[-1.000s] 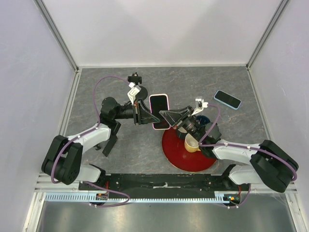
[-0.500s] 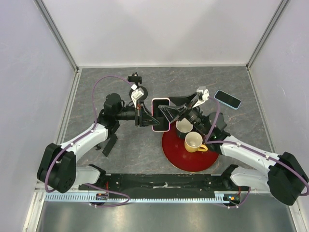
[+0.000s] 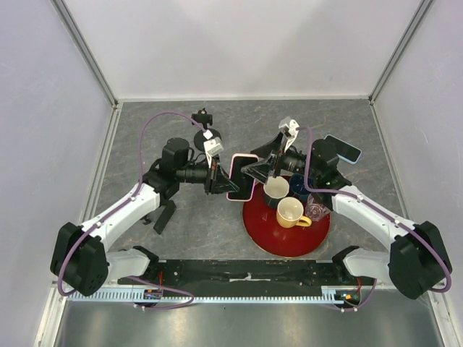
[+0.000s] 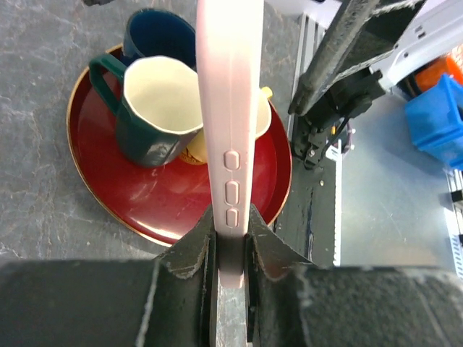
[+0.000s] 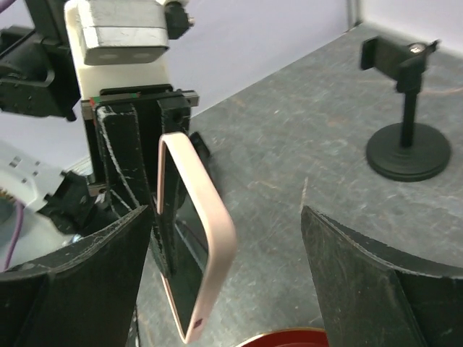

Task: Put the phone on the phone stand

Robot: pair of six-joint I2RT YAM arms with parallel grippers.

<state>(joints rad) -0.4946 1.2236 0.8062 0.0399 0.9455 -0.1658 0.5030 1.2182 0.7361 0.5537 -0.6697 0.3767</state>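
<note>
My left gripper (image 4: pixel 230 224) is shut on the lower end of the pink-cased phone (image 4: pixel 228 108), holding it on edge above the table. In the top view the phone (image 3: pixel 241 177) hangs between the two arms. My right gripper (image 5: pixel 226 217) stands open, its fingers on either side of the phone's free end without touching it. The black phone stand (image 5: pixel 405 137) rises from a round base on the table beyond the phone. From above, the stand (image 3: pixel 200 118) is behind the left wrist.
A red round tray (image 3: pixel 273 238) lies under and in front of the phone with a dark green mug (image 3: pixel 275 189), a yellow mug (image 3: pixel 291 212), a dark blue mug (image 3: pixel 299 184) and a clear glass (image 3: pixel 317 210). A blue-cased phone (image 3: pixel 346 150) lies at the back right.
The right gripper has opened and let go of the phone, but its fingers are still beside it. The left gripper has kept hold of the phone.
</note>
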